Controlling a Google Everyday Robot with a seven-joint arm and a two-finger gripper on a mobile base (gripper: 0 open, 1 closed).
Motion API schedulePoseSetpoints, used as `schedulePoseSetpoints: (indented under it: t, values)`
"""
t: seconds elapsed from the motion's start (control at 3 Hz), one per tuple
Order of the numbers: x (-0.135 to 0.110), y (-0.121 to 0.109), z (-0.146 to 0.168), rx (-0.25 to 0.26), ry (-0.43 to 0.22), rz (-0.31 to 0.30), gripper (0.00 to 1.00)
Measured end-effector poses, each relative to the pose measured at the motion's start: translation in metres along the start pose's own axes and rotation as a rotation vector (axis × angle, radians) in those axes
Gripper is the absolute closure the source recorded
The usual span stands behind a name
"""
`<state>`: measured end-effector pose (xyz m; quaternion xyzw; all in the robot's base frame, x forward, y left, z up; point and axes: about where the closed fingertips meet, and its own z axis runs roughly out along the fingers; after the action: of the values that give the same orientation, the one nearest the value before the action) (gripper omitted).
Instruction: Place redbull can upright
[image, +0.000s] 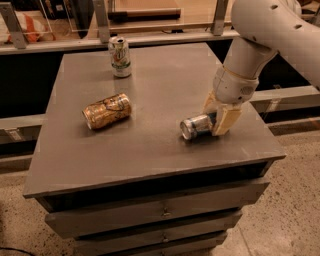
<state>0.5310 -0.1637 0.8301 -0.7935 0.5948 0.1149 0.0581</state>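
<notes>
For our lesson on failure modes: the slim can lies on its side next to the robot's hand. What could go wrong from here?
1. The redbull can lies on its side near the right front corner of the table; a nudge might roll it off the edge.
2. The hand sits only at the can's right end, so the can may slip or topple while being stood up.

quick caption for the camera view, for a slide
Robot tool at the redbull can, which lies on its side on the grey table, not yet upright.
</notes>
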Motion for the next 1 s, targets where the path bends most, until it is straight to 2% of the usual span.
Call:
schedulePoseSetpoints:
  t: [0.33,0.67,1.0]
  values:
    - [0.0,0.0,0.0,0.0,0.0,0.0,1.0]
    - [-0.013,0.003,-0.022,0.074,0.097,-0.068,1.0]
    - [-0.051,0.008,-0.054,0.195,0.321,-0.29,1.0]
